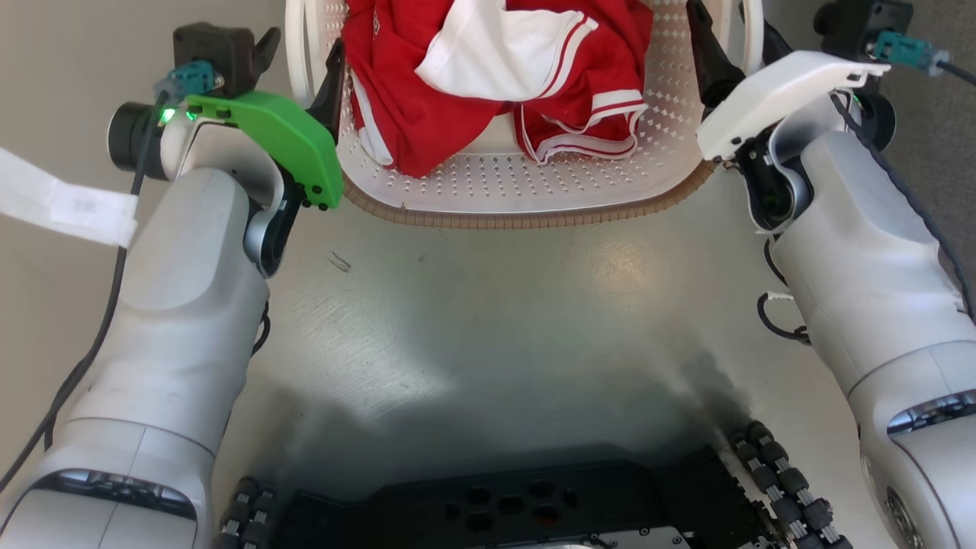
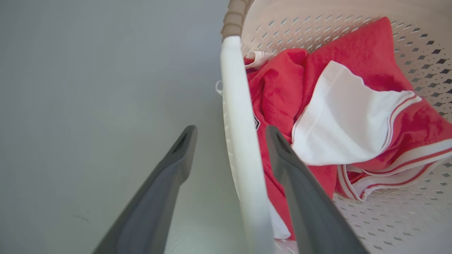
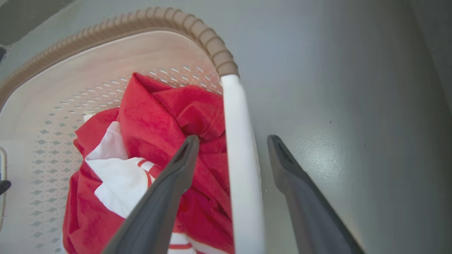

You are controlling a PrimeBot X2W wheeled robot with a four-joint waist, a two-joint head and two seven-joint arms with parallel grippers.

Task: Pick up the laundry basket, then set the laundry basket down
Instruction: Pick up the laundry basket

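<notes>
Left jaws spread, astride the left loop handle (image 2: 237, 141), no contact seen. Right jaws likewise spread, astride the right loop handle (image 3: 240, 158). Laundry basket (image 1: 518, 191) sits on the floor (image 1: 496, 320), with a red-and-white garment (image 1: 412, 107) inside. Risk: uneven closing or one weak pinch (smooth plastic) would likely tilt the basket on lift and spill the garment.

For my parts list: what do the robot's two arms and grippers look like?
The left forearm and right forearm are smooth silver-grey shells. The left wrist carries a green cover, the right a white cover. Each has a teal connector with a black cable. The left gripper and right gripper have long, tapering dark-grey fingers.
</notes>
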